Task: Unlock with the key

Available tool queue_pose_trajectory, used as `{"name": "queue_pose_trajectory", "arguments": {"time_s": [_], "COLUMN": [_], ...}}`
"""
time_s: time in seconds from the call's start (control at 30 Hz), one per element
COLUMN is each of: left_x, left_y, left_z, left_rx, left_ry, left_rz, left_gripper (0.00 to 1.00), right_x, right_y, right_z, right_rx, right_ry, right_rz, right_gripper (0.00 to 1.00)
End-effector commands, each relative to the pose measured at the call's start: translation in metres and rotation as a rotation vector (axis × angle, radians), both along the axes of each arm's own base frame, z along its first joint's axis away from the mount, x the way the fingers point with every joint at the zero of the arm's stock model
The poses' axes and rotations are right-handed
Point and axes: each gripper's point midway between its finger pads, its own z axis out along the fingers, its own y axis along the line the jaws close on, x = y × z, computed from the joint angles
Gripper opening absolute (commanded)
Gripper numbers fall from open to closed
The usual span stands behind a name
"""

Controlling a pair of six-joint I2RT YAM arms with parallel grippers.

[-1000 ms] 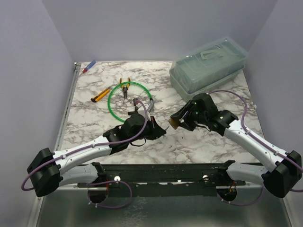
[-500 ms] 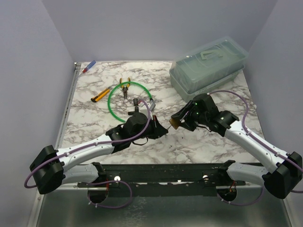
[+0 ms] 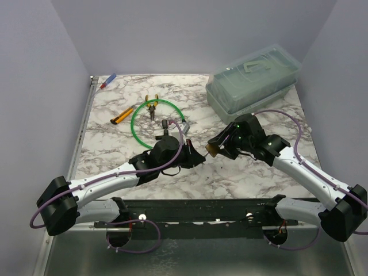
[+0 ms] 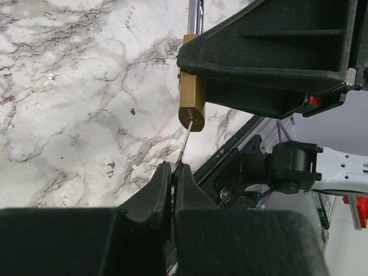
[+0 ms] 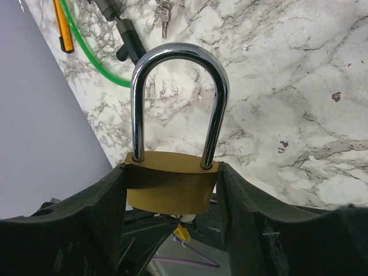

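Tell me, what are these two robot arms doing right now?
They are working on opening a brass padlock. The right gripper clamps the lock's body between its fingers. The left gripper pinches a thin silver key, whose tip meets the keyhole end of the lock; how far in it sits is unclear. Both legs of the shackle sit in the body, so the lock is not yet open.

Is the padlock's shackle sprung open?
No, both legs of the shackle are seated in the brass padlock.
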Motion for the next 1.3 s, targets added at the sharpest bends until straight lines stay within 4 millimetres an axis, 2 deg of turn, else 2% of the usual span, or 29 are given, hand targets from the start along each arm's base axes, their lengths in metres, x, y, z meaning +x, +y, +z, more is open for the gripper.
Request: {"name": "queue_pose_trajectory", "arguments": {"time_s": [0.0, 0.07, 0.1, 0.7, 1.27], "left_x": [0.001, 0.001, 0.001, 0.005, 0.010], "left_y": [-0.009, -0.010, -0.010, -0.011, -0.018], "left_z": [0.018, 0.018, 0.018, 0.018, 0.017], "left_rx": [-0.039, -0.038, -0.037, -0.032, -0.028], "left_ry": [-0.034, -0.035, -0.034, -0.029, -0.003], "left_rz": [-0.026, -0.028, -0.029, -0.010, 0.003], "left_gripper": [0.00, 0.00, 0.00, 0.00, 0.00], "right_x": [0.006, 0.011, 0.007, 0.007, 0.011], "right_y": [0.005, 0.008, 0.005, 0.004, -0.011], "right_z": [0.014, 0.021, 0.016, 0.012, 0.001], "right_rx": [0.031, 0.052, 0.035, 0.022, -0.050], "right_ry": [-0.056, -0.085, -0.062, -0.058, -0.066], "right_rz": [0.002, 0.002, 0.003, 0.001, -0.051], "right_gripper": [0.00, 0.00, 0.00, 0.00, 0.00]}}
